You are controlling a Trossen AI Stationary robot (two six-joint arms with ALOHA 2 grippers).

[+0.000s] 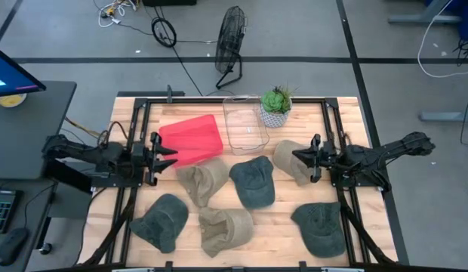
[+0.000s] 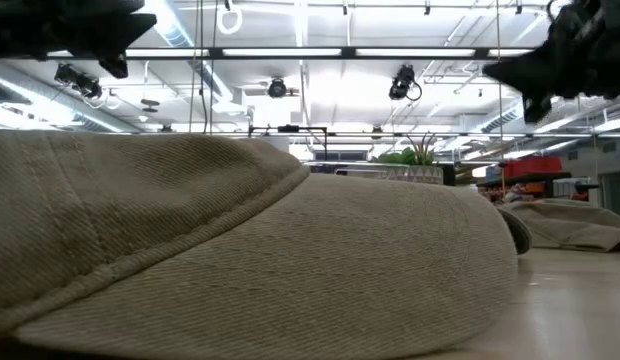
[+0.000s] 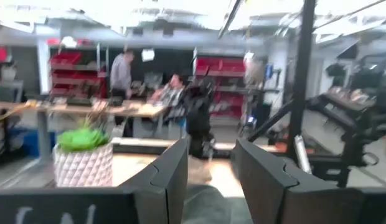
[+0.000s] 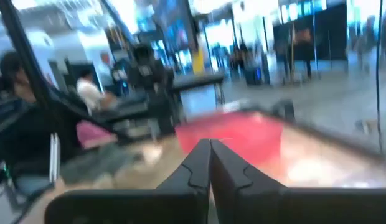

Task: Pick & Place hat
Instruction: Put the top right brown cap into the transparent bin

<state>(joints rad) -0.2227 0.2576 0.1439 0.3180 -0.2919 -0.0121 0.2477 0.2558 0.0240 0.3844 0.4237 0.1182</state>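
Observation:
Several caps lie crown-up on the wooden table: tan ones [image 1: 202, 181], [image 1: 292, 160], [image 1: 225, 229] and dark green ones [image 1: 253, 182], [image 1: 160, 221], [image 1: 320, 227]. The low view is filled by one tan cap [image 2: 240, 250]. My left gripper [image 1: 173, 155] [image 3: 208, 155] is open and hovers level over the table's left side, in front of the red bin. My right gripper [image 1: 297, 156] [image 4: 210, 146] is shut and hovers level over the right side, above the edge of the tan cap. In the low view both grippers [image 2: 100, 30], [image 2: 545, 70] hang well above the tabletop.
A red bin [image 1: 192, 140] and a clear plastic bin [image 1: 245, 123] sit at the table's far middle. A potted plant [image 1: 277, 106] stands to the right of the clear bin. Black frame rails [image 1: 136, 143], [image 1: 336, 143] run along both sides. People sit in the room beyond [image 3: 121, 74].

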